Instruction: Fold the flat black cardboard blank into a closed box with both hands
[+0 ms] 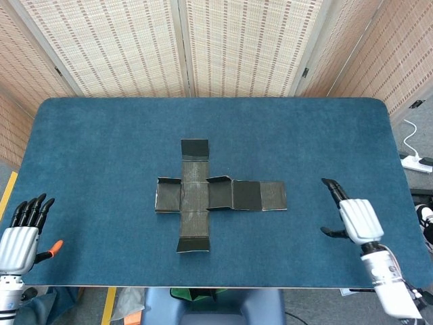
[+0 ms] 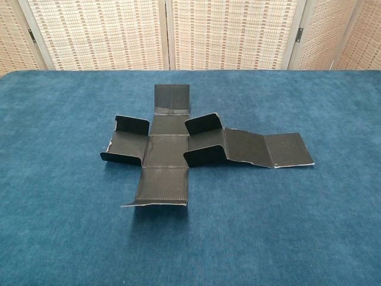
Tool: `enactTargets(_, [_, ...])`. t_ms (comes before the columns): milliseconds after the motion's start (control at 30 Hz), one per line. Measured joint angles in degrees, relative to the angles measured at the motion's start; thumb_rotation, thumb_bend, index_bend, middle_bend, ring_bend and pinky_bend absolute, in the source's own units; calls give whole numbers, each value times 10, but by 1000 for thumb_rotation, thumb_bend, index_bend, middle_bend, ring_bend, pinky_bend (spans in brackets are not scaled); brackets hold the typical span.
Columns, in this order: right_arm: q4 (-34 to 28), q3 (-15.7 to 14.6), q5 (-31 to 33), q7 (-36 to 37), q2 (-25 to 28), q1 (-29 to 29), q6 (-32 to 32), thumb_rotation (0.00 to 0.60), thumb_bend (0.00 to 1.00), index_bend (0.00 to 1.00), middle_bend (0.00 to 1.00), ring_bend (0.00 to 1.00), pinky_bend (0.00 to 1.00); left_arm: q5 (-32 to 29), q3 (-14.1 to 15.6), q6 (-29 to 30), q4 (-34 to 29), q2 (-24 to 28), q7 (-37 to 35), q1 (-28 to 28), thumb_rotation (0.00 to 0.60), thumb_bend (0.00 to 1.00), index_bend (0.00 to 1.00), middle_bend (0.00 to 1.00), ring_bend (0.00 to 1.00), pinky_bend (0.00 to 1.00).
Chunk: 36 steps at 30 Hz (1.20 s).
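Cardboard blank (image 1: 211,195) flat mid-table, well apart from either empty, open-fingered robot hand (image 1: 356,219).

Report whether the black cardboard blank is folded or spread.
Spread: the black cardboard blank lies open as a cross on the table, with only small side flaps raised.

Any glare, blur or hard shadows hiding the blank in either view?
Head view: even light, sharp, black blank dark but its panels readable. Chest view: sharp, no glare, only a soft shadow under its raised near flap; neither hand shows there.
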Motion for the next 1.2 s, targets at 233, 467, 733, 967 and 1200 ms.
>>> enactTargets(233, [13, 29, 136, -52, -56, 97, -117, 600, 54, 0, 34, 685, 1000, -5, 1, -8, 11, -5, -8, -1, 600, 199, 0, 0, 0, 26])
enactTargets(467, [81, 47, 270, -90, -140, 190, -193, 600, 89, 0, 24, 686, 1000, -12, 0, -19, 20, -8, -9, -5, 600, 200, 0, 0, 0, 26])
enactTargets(733, [173, 55, 390, -108, -207, 275, -252, 600, 106, 0, 51, 697, 1000, -13, -1, -30, 23, -9, -5, -13, 600, 200, 0, 0, 0, 26])
enactTargets(967, [229, 46, 457, -126, -237, 338, -283, 600, 107, 0, 57, 702, 1000, -16, 0, -37, 22, -9, -4, -16, 600, 199, 0, 0, 0, 26])
enactTargets(1200, [257, 27, 488, -145, -257, 376, -281, 600, 108, 0, 64, 711, 1000, -18, 2, -44, 21, -10, -3, -19, 600, 200, 0, 0, 0, 26])
